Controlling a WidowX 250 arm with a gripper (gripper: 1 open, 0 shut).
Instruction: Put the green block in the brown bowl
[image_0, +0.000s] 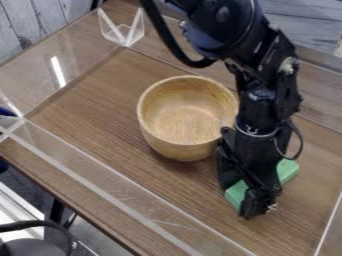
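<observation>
From here I see the black tool (255, 205) with its fingers apart, down over the green block (285, 178), which lies on the bench (100, 165) near its right edge. The brown bowl (187, 112) sits just beside the arm, farther from the front edge.

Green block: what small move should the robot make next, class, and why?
Probably the hand should close on the block before any lift. It hangs low, right over the block, whose green shows on both sides of it, and the bowl is close by; whether the fingers fully straddle the block is hidden.
</observation>
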